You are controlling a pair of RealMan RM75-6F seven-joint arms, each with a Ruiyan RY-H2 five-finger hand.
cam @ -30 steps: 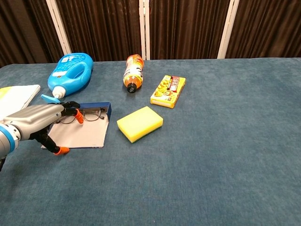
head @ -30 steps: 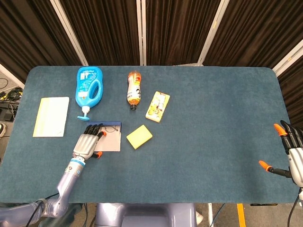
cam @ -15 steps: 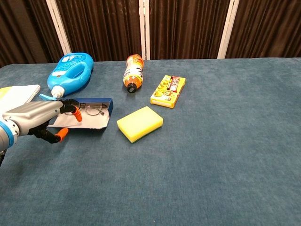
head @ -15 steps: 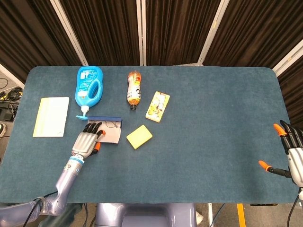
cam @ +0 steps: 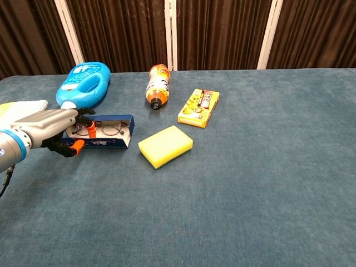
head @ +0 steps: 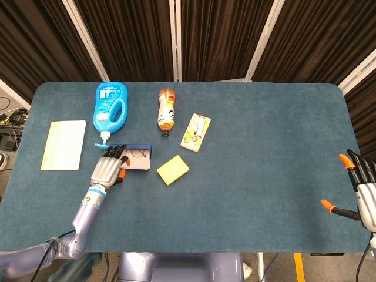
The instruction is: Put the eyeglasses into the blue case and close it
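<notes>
The blue case [cam: 105, 143] [head: 136, 149] lies left of centre with its lid tipped up steeply. The eyeglasses [cam: 109, 129] [head: 138, 155] rest inside it, thin dark frames against the pale lining. My left hand [cam: 49, 129] [head: 107, 168] is at the case's left end and grips the raised lid, with a thumb on the lid's outer face and fingers [cam: 90, 131] reaching over its edge. My right hand [head: 360, 192] hangs at the table's far right edge, fingers spread, holding nothing.
A blue detergent bottle [cam: 83, 83] lies just behind the case. An orange bottle [cam: 158, 85], a yellow snack box [cam: 199, 107] and a yellow sponge [cam: 166, 146] sit to the case's right. A pale notebook [head: 63, 145] lies at the far left.
The lid, flat on the table a second ago, has swung up and over toward the case. My left hand moved away from me with it. The right hand stayed put.
</notes>
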